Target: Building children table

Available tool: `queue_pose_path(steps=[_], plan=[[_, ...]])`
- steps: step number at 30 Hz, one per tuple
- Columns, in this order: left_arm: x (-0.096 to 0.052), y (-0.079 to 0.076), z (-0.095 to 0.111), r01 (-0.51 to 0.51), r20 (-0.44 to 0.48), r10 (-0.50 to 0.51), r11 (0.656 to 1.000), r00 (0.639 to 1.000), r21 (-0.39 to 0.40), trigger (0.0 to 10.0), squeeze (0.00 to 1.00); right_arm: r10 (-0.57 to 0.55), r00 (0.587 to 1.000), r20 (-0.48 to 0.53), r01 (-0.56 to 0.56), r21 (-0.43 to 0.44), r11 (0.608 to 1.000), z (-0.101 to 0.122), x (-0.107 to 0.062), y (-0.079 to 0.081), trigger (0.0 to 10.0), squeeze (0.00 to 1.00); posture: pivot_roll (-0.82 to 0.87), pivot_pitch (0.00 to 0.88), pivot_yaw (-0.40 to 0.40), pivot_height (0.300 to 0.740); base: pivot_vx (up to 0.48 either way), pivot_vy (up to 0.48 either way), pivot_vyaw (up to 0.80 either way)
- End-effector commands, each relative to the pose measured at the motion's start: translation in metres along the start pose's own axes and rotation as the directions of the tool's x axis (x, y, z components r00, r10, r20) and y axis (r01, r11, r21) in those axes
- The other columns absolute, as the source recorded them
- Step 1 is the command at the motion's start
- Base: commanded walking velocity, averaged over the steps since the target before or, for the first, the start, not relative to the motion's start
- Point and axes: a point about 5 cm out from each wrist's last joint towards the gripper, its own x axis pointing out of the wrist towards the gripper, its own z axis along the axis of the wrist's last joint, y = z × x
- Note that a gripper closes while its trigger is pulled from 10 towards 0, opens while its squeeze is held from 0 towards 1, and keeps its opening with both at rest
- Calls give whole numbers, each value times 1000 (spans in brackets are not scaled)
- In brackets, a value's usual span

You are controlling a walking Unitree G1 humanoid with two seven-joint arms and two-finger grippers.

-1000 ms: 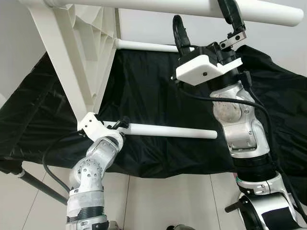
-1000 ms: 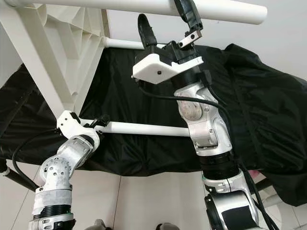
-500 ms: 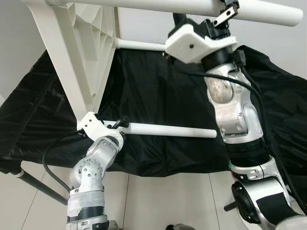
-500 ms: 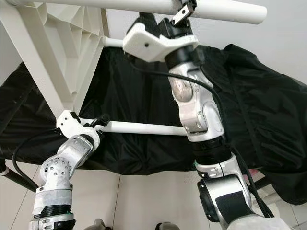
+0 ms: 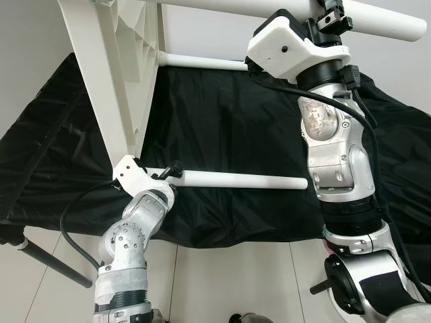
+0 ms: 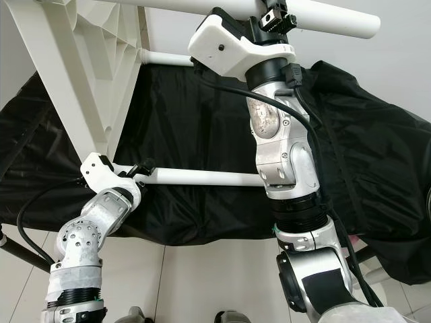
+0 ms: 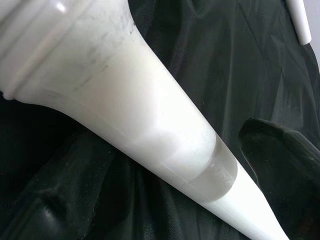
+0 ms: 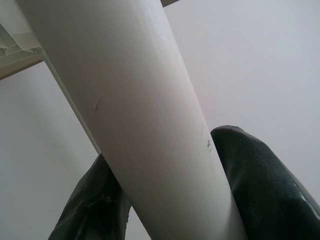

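**Two claws hold two white table legs**

Down low and close, the left gripper is closed around the near end of the lower white leg. This leg sticks out sideways over the black cloth. Higher up, the right gripper has its fingers closed on both sides of the top white leg. Both legs join the white table top, which stands tipped on its side. Farthest back is a third leg.

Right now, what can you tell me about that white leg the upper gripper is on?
The top leg is a smooth, round white tube, plastic by the look. It lies almost level across the top of the head views, joined at one end to the ribbed white tabletop. The right gripper straddles it, a black finger on each side.
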Motion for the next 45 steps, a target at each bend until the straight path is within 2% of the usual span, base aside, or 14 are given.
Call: queue_pose_path(steps=[1, 5, 6, 9, 11, 19, 28, 31, 39, 40, 41, 42, 44, 45], plan=[[-2, -6, -29, 7, -100, -15, 997, 995, -76, 10000, 0, -44, 999, -29, 46, 72, 996, -1, -2, -7, 0, 0, -50, 73, -2, 740, 0, 0, 0], [-2, -6, -30, 6, -104, -14, 997, 994, -78, 10000, 0, -42, 999, -35, 44, 75, 996, -1, -2, -7, 0, 0, -50, 73, -2, 740, 0, 0, 0], [-4, -16, -34, 23, -119, -32, 997, 992, -76, 10000, 0, -51, 996, -78, 63, 159, 985, -1, -1, -10, 0, 0, -69, 81, 7, 740, 0, 0, 0], [-5, -26, -36, 53, -122, -58, 998, 991, -41, 10000, 0, -50, 993, -110, 74, 225, 972, 1, -1, -12, 0, 0, -69, 82, 6, 740, 0, 0, 0], [-9, -41, -41, 92, -133, -91, 996, 987, 2, 10000, 0, -50, 987, -152, 98, 330, 939, 4, -1, -14, 0, 0, -73, 84, 4, 740, 0, 0, 0], [-13, -49, -45, 127, -135, -118, 990, 984, 66, 10000, 0, -52, 982, -182, 118, 378, 918, 5, -2, -17, 0, 0, -77, 87, 4, 740, 0, 0, 0], [-8, -46, -41, 61, -94, -52, 994, 994, 90, 10000, 0, -48, 982, -185, 121, 411, 903, 8, 0, -20, 0, 0, -92, 85, 9, 740, 0, 0, 0], [-4, -38, -22, -30, 13, 30, 997, 999, 68, 10000, 0, -79, 975, -208, 159, 400, 903, 6, 2, -33, 0, 0, -93, 86, 9, 740, 0, 0, 0], [0, -42, 14, -78, 198, 69, 996, 978, 40, 10000, 0, -114, 970, -217, 188, 360, 914, 1, 4, -48, 0, 0, -107, 79, 10, 740, 0, 0, 0], [0, -47, 21, -67, 231, 55, 997, 971, 44, 6824, 0, -116, 970, -215, 187, 352, 917, 0, 4, -50, 0, 0, -107, 79, 10, 740, 0, 0, 0], [-1, -51, 24, -57, 248, 43, 997, 968, 48, 6824, 0, -116, 970, -214, 186, 348, 919, -1, 4, -51, 0, 0, -107, 79, 10, 740, 0, 0, 0], [-1, -57, 31, -35, 279, 17, 998, 960, 59, 941, 0, -118, 970, -214, 187, 340, 922, -2, 5, -53, 0, 0, -115, 73, 12, 740, 0, 0, 0], [-1, -61, 34, -21, 297, 0, 998, 955, 66, 941, 0, -119, 969, -215, 187, 335, 924, -3, 5, -54, 0, 0, -115, 73, 12, 740, 0, 0, 0], [0, -67, 39, 0, 324, -23, 998, 946, 70, 0, 0, -121, 969, -214, 189, 329, 925, -3, 5, -56, 0, 0, -115, 73, 12, 740, 0, 0, 0]])
